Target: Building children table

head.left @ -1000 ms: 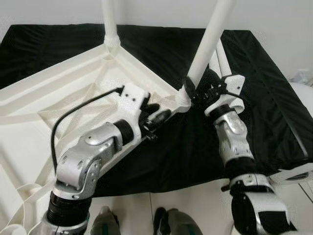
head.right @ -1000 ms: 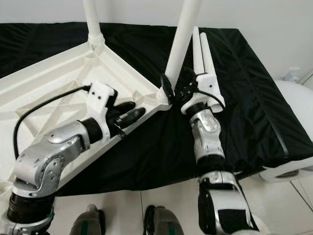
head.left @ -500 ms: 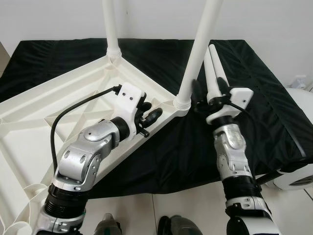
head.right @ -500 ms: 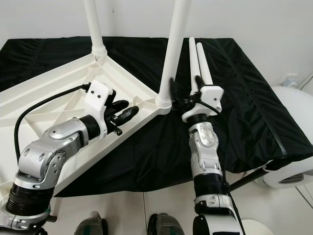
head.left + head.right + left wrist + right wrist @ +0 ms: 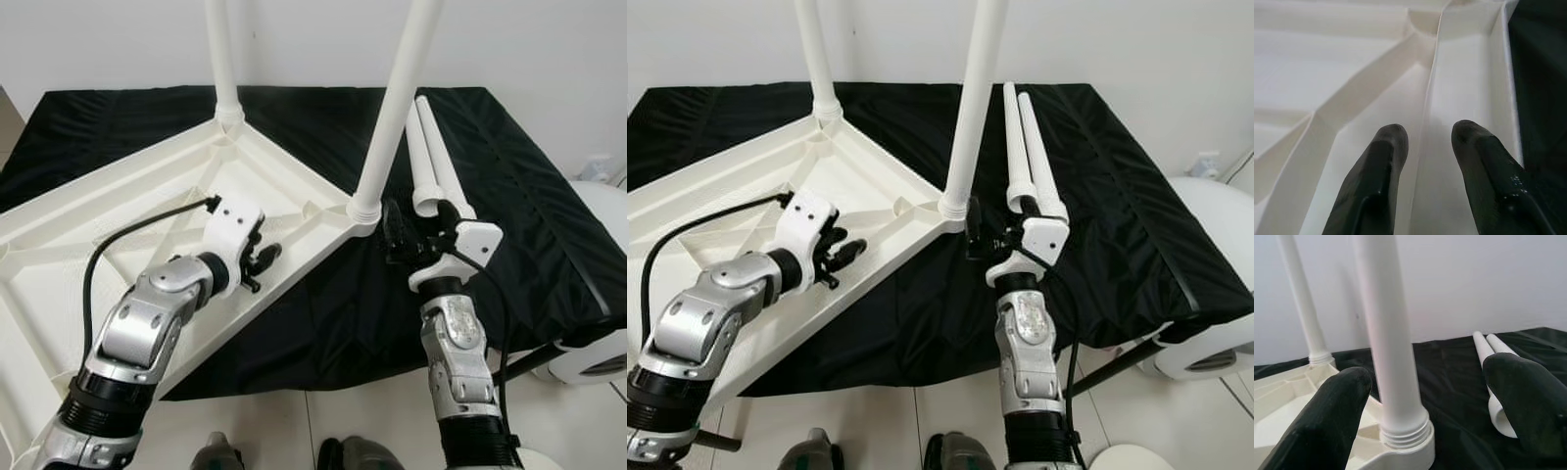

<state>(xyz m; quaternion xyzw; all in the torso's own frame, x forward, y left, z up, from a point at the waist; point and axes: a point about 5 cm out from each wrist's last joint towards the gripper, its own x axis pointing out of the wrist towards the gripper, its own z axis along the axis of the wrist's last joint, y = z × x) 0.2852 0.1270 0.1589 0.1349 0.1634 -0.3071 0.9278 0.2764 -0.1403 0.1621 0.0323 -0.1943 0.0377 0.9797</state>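
Observation:
A white children's table top [image 5: 118,225] lies upside down on a black cloth [image 5: 509,196]. One white leg [image 5: 223,59] stands in its far corner. A second leg [image 5: 392,108] stands in the corner near my right arm. Two loose legs [image 5: 431,162] lie side by side on the cloth. My right gripper [image 5: 397,233] is open just short of the nearer leg's base [image 5: 1403,435], its fingers [image 5: 1327,411] wide apart and touching nothing. My left gripper [image 5: 263,259] is open over the table's ribbed underside [image 5: 1425,112] by the near rim, empty.
The black cloth covers a low platform whose front edge runs just before my feet [image 5: 220,455]. A white rounded object [image 5: 598,352] stands on the tiled floor at the right. A white wall closes the back.
My right gripper has come off the nearer leg's base and drawn back toward me. My left gripper has pulled back along the rim. The camera has risen and backed off.

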